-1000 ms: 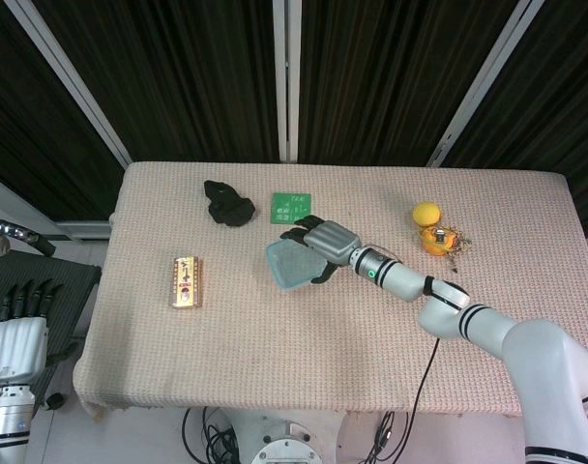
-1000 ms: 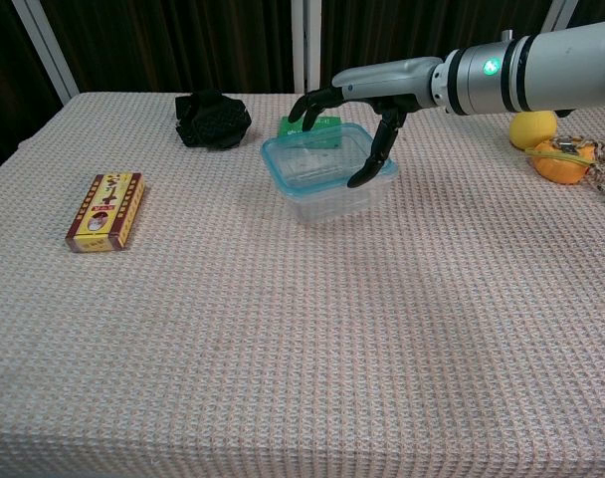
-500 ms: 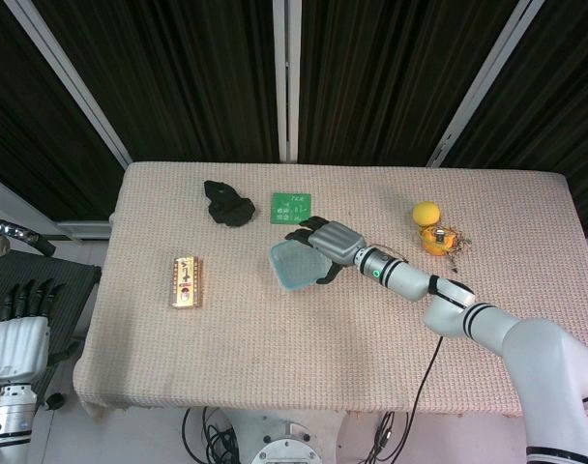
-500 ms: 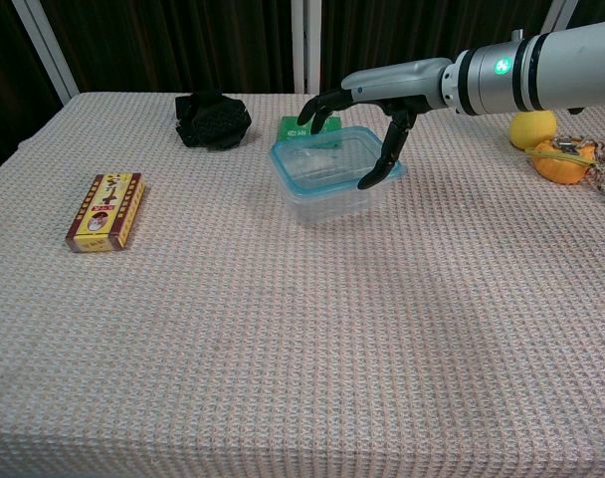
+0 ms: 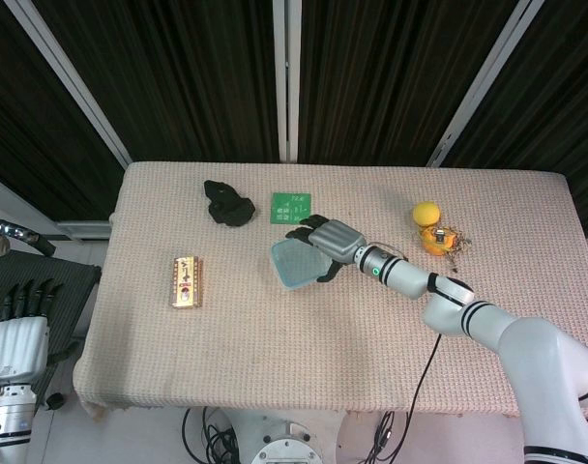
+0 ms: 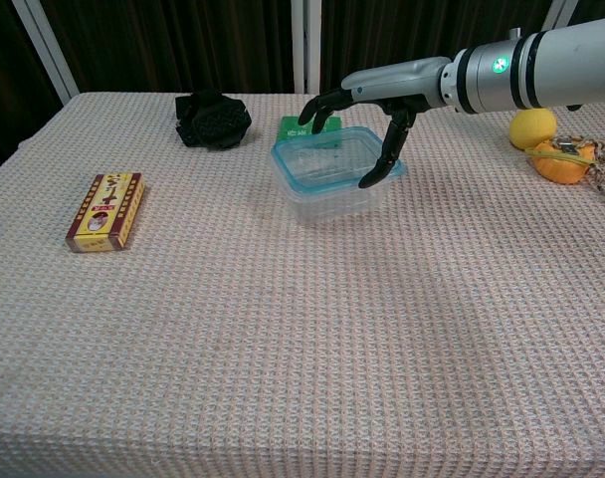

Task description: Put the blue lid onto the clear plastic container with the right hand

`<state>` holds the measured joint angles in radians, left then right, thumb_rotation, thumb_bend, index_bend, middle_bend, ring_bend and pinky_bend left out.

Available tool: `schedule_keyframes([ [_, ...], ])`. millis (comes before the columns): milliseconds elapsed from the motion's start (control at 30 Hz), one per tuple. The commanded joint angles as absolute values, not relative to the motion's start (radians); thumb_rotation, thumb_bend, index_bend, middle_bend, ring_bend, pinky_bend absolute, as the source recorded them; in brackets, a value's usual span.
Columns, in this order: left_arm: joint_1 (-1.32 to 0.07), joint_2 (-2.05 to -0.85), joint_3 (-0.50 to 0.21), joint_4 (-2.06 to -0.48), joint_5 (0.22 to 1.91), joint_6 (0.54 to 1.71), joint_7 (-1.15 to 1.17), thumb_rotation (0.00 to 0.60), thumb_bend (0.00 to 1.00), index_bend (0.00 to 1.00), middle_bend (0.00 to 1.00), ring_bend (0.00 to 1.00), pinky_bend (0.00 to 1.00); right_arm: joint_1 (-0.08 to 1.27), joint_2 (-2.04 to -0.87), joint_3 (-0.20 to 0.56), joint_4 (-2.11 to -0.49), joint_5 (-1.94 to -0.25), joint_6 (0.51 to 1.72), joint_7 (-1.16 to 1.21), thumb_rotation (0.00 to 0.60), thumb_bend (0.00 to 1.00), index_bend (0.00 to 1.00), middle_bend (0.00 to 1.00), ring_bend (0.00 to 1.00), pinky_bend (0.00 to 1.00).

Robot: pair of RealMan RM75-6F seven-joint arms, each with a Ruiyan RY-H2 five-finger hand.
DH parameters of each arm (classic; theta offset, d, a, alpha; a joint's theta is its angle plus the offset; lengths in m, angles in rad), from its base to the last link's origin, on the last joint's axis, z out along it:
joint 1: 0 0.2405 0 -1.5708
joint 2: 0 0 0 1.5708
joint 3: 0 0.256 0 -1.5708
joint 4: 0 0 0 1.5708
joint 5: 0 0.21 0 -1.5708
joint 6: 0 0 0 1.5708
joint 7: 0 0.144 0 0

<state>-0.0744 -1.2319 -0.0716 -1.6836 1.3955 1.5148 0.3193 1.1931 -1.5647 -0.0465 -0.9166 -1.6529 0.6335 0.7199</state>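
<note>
Lab test rig: cloth-covered table [image 5: 275, 348], dark curtains [image 5: 188, 77], loose cables [image 5: 217, 430] beneath.

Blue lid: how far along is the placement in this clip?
Mostly done: the blue lid sits on the clear container. In hand: the right robot hand arches over it, a fingertip at its near right edge. Left: pressing it shut if needed (seal unclear), then letting go.

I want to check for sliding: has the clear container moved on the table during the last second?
No. Only the lid slid right, away from the yellow box, now hiding slightly less of the green card.
</note>
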Motion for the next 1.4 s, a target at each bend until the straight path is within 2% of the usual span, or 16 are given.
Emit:
schedule_keyframes([
  [33,-0.074,-1.232,-0.072,-1.684,1.396,1.515,0.320,0.600,0.00,0.16,0.09,0.00,0.00,1.196,-1.569,-0.049,-0.911,-1.652,0.630,0.720,0.600,0.22,0.09,0.30,0.00,0.00],
  [700,-0.073,-1.234,-0.070,-1.684,1.397,1.518,0.321,0.600,0.00,0.16,0.09,0.00,0.00,1.216,-1.590,-0.074,-0.895,-1.663,0.627,0.732,0.600,0.22,0.09,0.30,0.00,0.00],
  [900,-0.074,-1.234,-0.070,-1.682,1.397,1.516,0.319,0.600,0.00,0.16,0.09,0.00,0.00,1.217,-1.594,-0.080,-0.891,-1.662,0.623,0.728,0.600,0.21,0.05,0.28,0.00,0.00],
  [1000,-0.075,-1.235,-0.071,-1.680,1.397,1.516,0.318,0.600,0.00,0.16,0.09,0.00,0.00,1.219,-1.587,-0.081,-0.899,-1.657,0.616,0.728,0.600,0.13,0.01,0.22,0.00,0.00],
  [1100,-0.076,-1.237,-0.072,-1.678,1.396,1.515,0.318,0.600,0.00,0.16,0.09,0.00,0.00,1.221,-1.580,-0.080,-0.911,-1.652,0.611,0.728,0.600,0.04,0.00,0.16,0.00,0.00],
  [1400,-0.074,-1.238,-0.073,-1.674,1.397,1.519,0.314,0.600,0.00,0.16,0.09,0.00,0.00,1.218,-1.560,-0.077,-0.945,-1.649,0.627,0.715,0.600,0.01,0.00,0.09,0.00,0.00],
])
